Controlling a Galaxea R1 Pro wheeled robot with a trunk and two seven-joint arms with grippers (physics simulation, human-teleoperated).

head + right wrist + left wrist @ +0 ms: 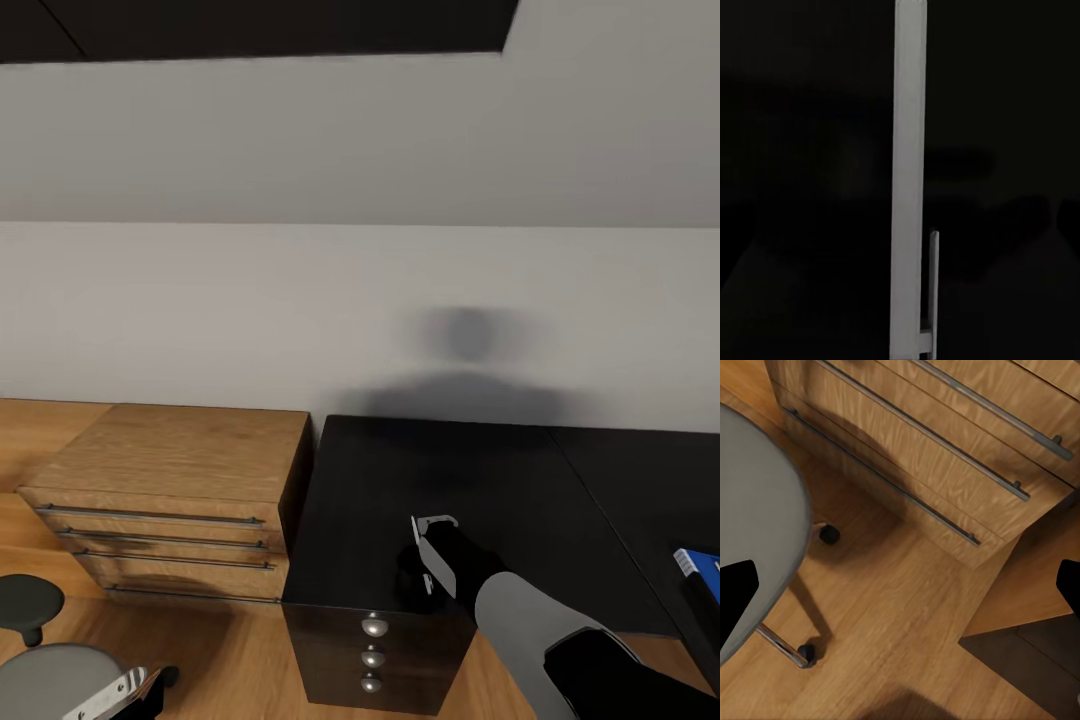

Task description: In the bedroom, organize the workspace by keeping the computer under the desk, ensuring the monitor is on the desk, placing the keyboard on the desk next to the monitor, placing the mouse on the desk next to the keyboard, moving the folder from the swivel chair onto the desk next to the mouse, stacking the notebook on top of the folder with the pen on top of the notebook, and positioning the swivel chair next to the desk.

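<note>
Right pincer [432, 548] is hovering over the black counter [400, 490], open and holding nothing. Left pincer [120, 693] is sitting cut off at the frame edge; state unclear. Swivel chair [757, 525] is standing on wood floor [900, 615] near a light-wood cabinet [170, 470]. Blue item [700, 570] is lying cropped at the counter's right.

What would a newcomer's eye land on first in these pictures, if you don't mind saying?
Probably the right gripper, held over the bare black desk above its three round drawer knobs, with nothing in it. Next, the light-wood cabinet left of the desk, and a blue item at the desk's right edge.
</note>
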